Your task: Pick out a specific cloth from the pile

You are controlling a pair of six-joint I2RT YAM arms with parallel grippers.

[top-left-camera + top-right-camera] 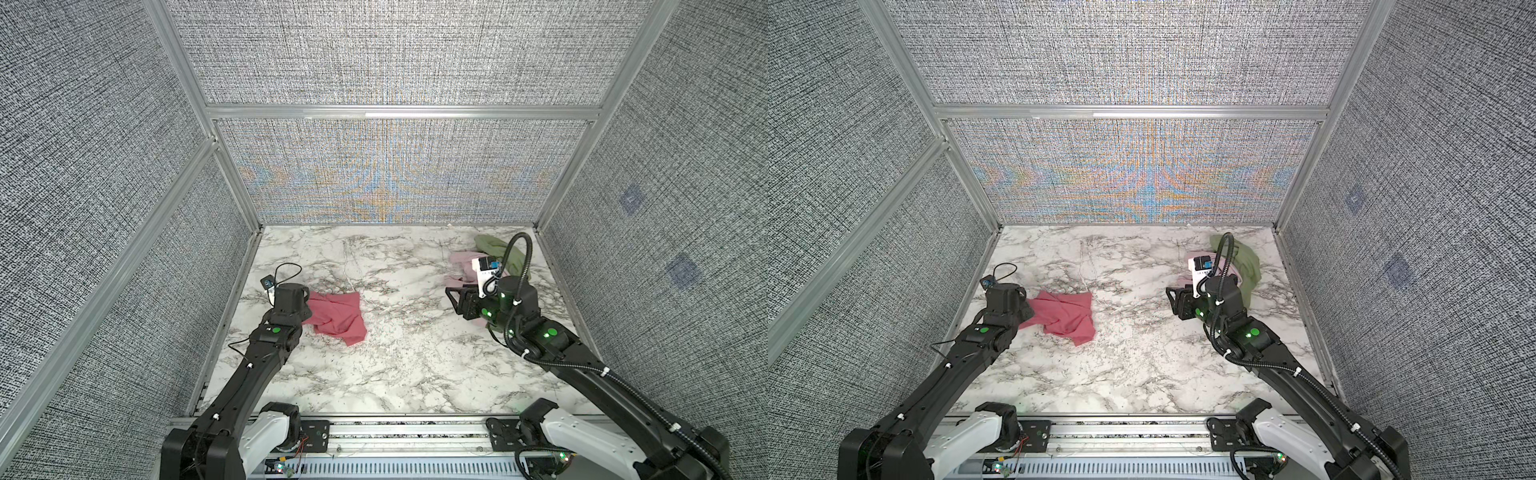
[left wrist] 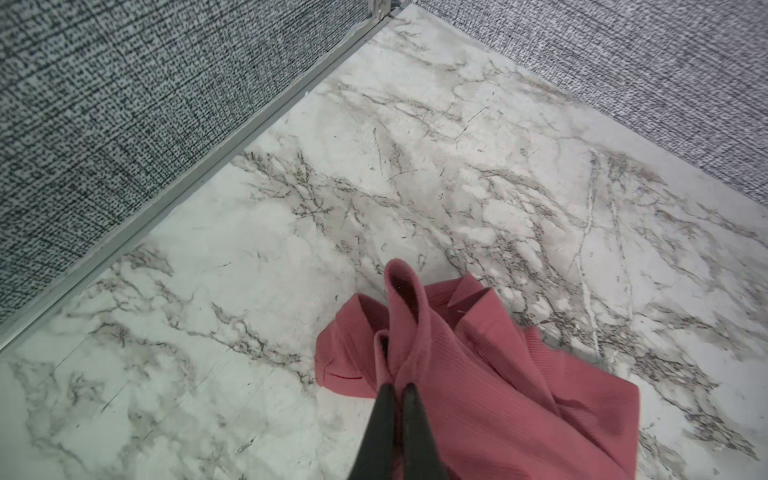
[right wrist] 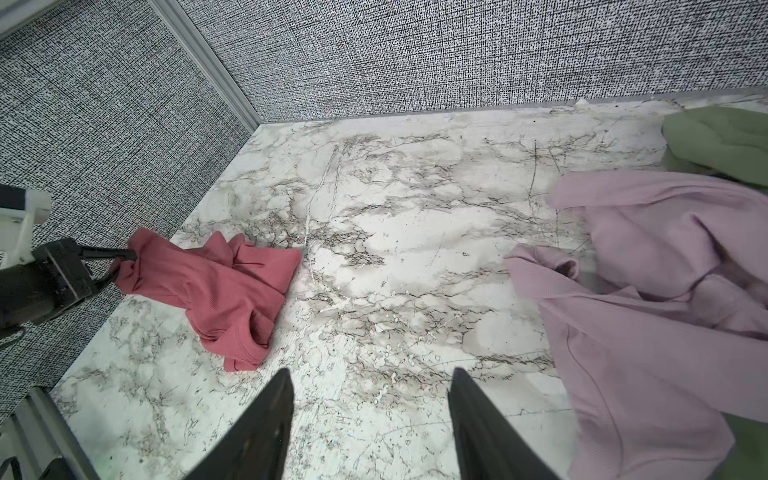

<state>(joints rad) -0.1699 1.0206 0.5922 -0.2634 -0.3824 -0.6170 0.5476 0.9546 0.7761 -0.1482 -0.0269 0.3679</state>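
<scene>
The rose-red cloth [image 1: 338, 318] [image 1: 1069, 316] lies crumpled on the marble table's left side, apart from the pile. My left gripper [image 2: 397, 386] is shut on a bunched fold at the cloth's [image 2: 490, 374] left end. The right wrist view shows that end [image 3: 137, 257] pinched and held slightly up, with the rest resting on the table. The pile [image 1: 478, 255] at the back right is a pale pink cloth [image 3: 644, 311] with an olive green cloth [image 3: 719, 141] behind it. My right gripper [image 3: 370, 374] [image 1: 451, 295] stands open over bare marble just left of the pale pink cloth, holding nothing.
Grey fabric walls with aluminium frames close in the table [image 1: 395, 365] at the left, back and right. The left wall rail [image 2: 166, 208] runs close beside my left gripper. A metal rail [image 1: 407, 432] carrying both arm bases runs along the front edge.
</scene>
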